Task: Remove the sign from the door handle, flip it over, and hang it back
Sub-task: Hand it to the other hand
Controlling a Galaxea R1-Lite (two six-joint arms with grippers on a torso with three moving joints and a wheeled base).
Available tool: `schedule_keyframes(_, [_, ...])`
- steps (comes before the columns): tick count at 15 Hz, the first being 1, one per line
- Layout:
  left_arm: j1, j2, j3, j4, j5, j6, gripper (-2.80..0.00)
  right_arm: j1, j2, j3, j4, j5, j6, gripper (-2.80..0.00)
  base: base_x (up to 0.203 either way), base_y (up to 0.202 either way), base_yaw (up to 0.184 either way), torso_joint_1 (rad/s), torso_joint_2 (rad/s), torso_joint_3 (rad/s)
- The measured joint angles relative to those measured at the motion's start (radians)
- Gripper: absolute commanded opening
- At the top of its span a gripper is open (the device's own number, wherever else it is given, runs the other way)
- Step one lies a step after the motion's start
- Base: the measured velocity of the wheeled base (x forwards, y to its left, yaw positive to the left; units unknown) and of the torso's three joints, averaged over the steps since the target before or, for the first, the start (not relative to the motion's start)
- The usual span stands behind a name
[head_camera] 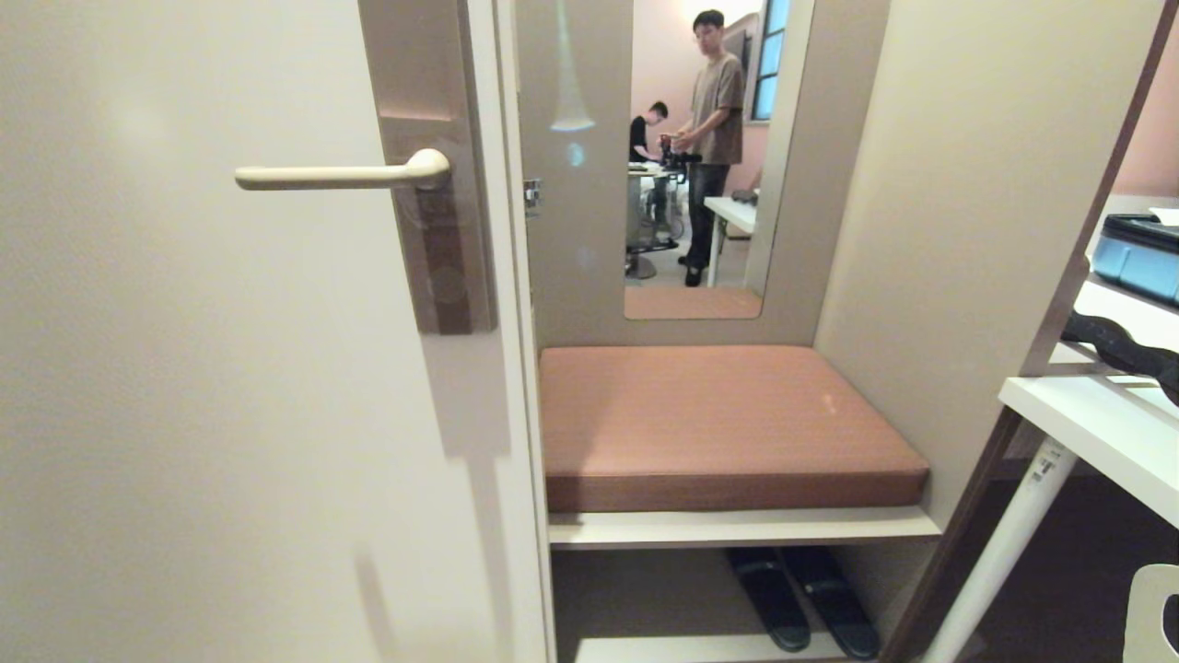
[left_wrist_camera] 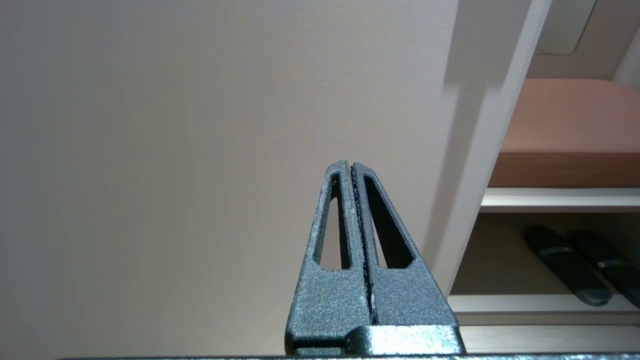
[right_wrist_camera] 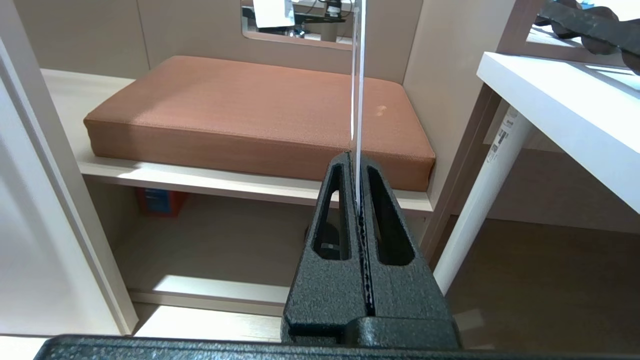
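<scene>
Neither arm is showing in the head view, and the sign is not showing there either. The door handle (head_camera: 341, 175) is sitting bare at about ten o'clock in that view. Its rounded elbow is meeting the brown plate (head_camera: 442, 258), and its lever is lying level, pointing toward nine o'clock across the cream door (head_camera: 184, 414).

The right wrist view is showing the sign (right_wrist_camera: 356, 75) edge-on only, as a thin white strip, so neither printed face nor the hole can be made out, and its far end is running out of the picture. The right gripper (right_wrist_camera: 356, 156) is pinching the near end between its closed fingers. The sign's long axis is running straight out in line with them, over the brown cushion (right_wrist_camera: 260, 110) on the bench.

The left gripper (left_wrist_camera: 349, 164) is pressing its fingers together on nothing, close in front of the plain door face. Dark slippers (head_camera: 801, 599) are lying under the bench at five o'clock in the head view, partly cut off.
</scene>
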Motion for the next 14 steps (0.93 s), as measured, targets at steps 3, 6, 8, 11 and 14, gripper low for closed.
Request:
schedule_keyframes(3, [0.000, 0.000, 0.000, 0.000, -0.001, -0.001, -2.80, 0.000, 0.000, 0.000, 0.000, 0.000, 0.000, -2.80, 0.000, 0.000, 0.000, 0.000, 0.00, 0.000])
schedule_keyframes(6, [0.000, 0.000, 0.000, 0.000, 0.002, -0.004, -2.80, 0.000, 0.000, 0.000, 0.000, 0.000, -0.001, -2.80, 0.000, 0.000, 0.000, 0.000, 0.00, 0.000])
schedule_keyframes(8, [0.000, 0.000, 0.000, 0.000, 0.000, -0.001, -2.80, 0.000, 0.000, 0.000, 0.000, 0.000, -0.001, -2.80, 0.000, 0.000, 0.000, 0.000, 0.00, 0.000])
schedule_keyframes(11, [0.000, 0.000, 0.000, 0.000, -0.005, 0.008, -2.80, 0.000, 0.000, 0.000, 0.001, 0.003, -0.006, -2.80, 0.000, 0.000, 0.000, 0.000, 0.00, 0.000])
schedule_keyframes(14, [0.000, 0.000, 0.000, 0.000, -0.007, 0.013, -2.80, 0.000, 0.000, 0.000, 0.001, 0.001, -0.004, -2.80, 0.000, 0.000, 0.000, 0.000, 0.00, 0.000])
